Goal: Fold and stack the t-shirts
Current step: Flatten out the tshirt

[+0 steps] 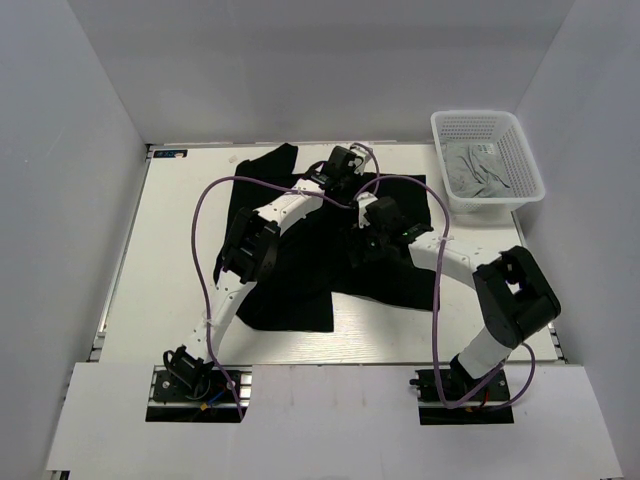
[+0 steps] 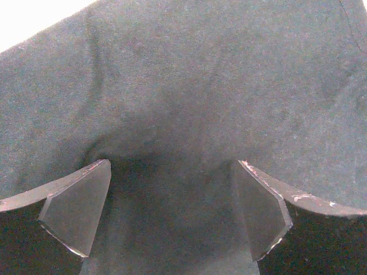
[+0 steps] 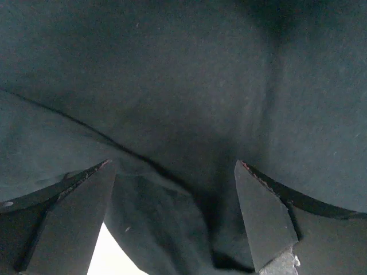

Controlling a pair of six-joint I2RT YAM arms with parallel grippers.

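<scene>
The black t-shirt [image 1: 300,285] lies spread and partly folded on the white table, and fills the left wrist view [image 2: 189,86] and the right wrist view [image 3: 189,86]. My left gripper [image 1: 345,163] is low over the shirt's far part; its jaws stand open just above flat cloth, and its fingertips [image 2: 77,206] hold nothing. My right gripper [image 1: 375,222] is over the shirt's middle, jaws open, with a fold edge of cloth [image 3: 155,212] between the fingers [image 3: 261,220]. The light grey t-shirt [image 1: 480,170] lies crumpled in the basket.
A white plastic mesh basket [image 1: 445,135] stands at the back right of the table. Purple cables loop over both arms. White walls enclose the table. A sliver of bare table [image 3: 112,258] shows under the right fingers.
</scene>
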